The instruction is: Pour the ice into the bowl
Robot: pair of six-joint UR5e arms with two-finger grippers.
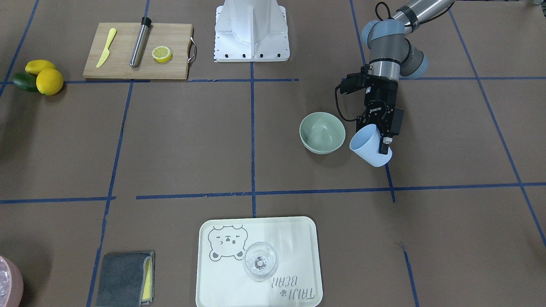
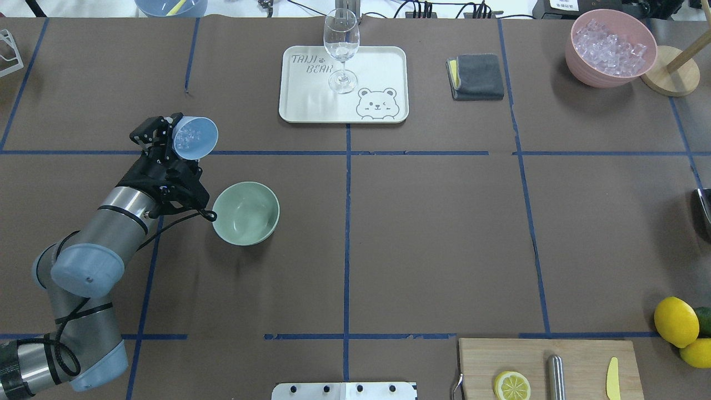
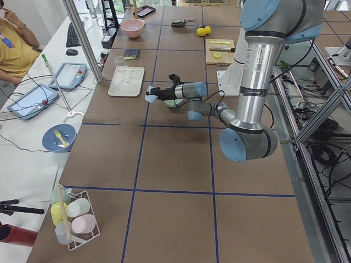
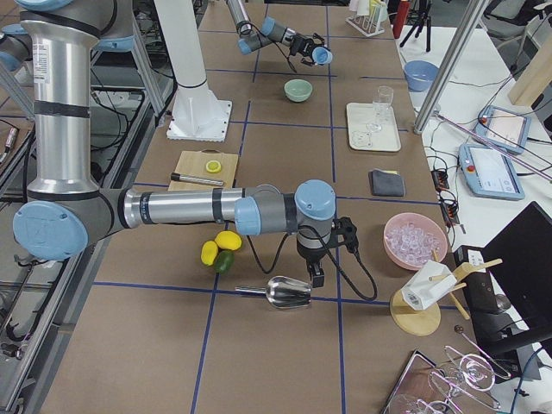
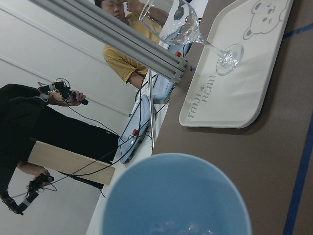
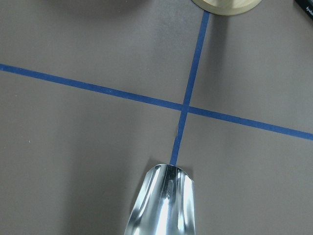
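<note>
My left gripper (image 1: pixel 374 135) (image 2: pixel 166 132) is shut on a light blue cup (image 1: pixel 370 147) (image 2: pixel 194 138), held tilted above the table. The ice (image 2: pixel 189 135) (image 5: pixel 181 227), a few clear little cubes, lies inside the cup. The pale sage-green bowl (image 1: pixel 322 132) (image 2: pixel 246 213) stands empty right beside the cup, and the cup's mouth leans toward it. My right gripper (image 4: pixel 315 274) hangs over the table far from the bowl, just above a metal scoop (image 4: pixel 289 293) (image 6: pixel 164 200). I cannot tell whether that gripper is open or shut.
A pale tray (image 2: pixel 383 66) with a wine glass (image 2: pixel 340 50) sits at the far middle, a grey cloth (image 2: pixel 475 76) to its right. A pink container of ice (image 2: pixel 611 47) stands far right. A cutting board (image 2: pixel 577 355) and lemons (image 2: pixel 675 321) lie near right. People sit beyond the table (image 3: pixel 16 44).
</note>
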